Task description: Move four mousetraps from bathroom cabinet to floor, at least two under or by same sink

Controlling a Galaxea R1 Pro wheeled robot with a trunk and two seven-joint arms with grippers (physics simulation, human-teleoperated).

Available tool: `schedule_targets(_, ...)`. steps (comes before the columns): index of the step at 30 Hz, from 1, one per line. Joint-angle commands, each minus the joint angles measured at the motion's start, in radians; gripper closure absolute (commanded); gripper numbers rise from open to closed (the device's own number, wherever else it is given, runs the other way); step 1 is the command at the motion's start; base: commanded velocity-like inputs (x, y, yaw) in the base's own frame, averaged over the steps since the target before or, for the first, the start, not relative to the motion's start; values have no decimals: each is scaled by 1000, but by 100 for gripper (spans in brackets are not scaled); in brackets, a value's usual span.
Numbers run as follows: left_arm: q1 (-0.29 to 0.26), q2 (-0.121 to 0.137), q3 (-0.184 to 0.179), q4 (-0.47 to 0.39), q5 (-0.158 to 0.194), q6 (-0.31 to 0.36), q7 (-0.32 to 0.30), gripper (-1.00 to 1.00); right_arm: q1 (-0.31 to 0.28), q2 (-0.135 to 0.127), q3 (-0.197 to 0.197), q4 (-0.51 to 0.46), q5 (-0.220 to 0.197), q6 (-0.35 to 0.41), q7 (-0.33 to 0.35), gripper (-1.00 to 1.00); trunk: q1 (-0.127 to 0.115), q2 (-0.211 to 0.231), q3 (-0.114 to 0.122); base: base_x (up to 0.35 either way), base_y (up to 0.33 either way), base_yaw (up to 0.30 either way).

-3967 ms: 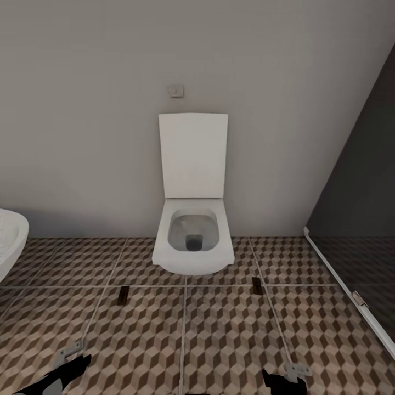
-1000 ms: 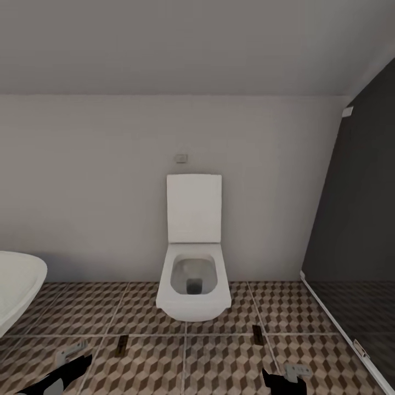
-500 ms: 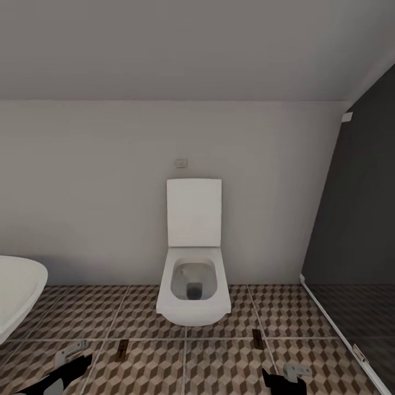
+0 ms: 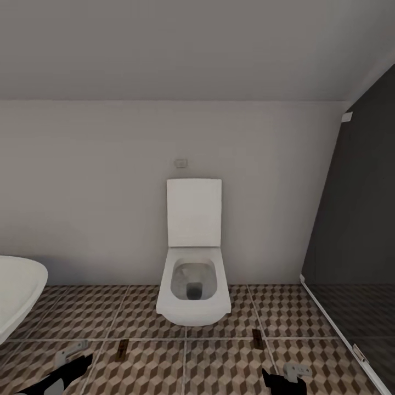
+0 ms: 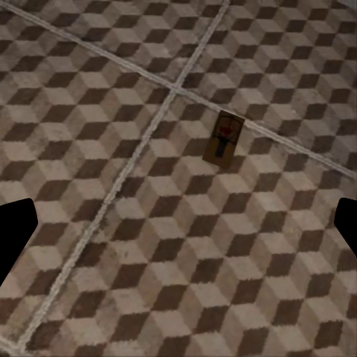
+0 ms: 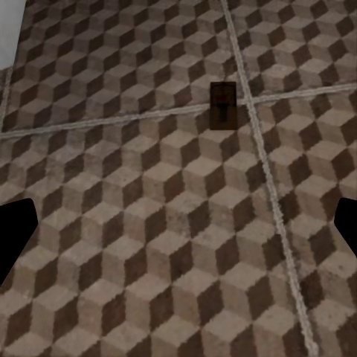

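Two small flat brown wooden mousetraps are lying on the cube-patterned tiled bathroom floor (image 4: 219,362), one (image 4: 122,349) left of the white wall-hung toilet (image 4: 193,291), the other (image 4: 257,339) right of it. Both the left gripper (image 5: 178,230) and right gripper (image 6: 178,230) are hanging empty, fingers spread wide. Risk as I judge it: neither trap is sitting beside any sink; the white rounded basin (image 4: 16,291) at left is the sink, so the sink condition could fail.

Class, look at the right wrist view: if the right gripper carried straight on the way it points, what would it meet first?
Most likely the patterned bathroom floor, bare tile at the view's middle. The mousetrap lies farther on, off that line. Nothing stands between, though depth is hard to judge.
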Motion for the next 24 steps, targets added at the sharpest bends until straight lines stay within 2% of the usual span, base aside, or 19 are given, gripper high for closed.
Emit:
schedule_targets(1,0,-2,0,2,0,0,0,-100,0,0,0,0,0,0,0,-100,0,0,0,0,0,0)
schedule_targets(12,0,-33,0,18,-1,0,1,-100,0,0,-1,0,0,0,0,-100,0,0,0,0,0,0)
schedule_targets(24,0,-84,0,55,-1,1,1,-100,0,0,0,0,0,0,0,-100,0,0,0,0,0,0)
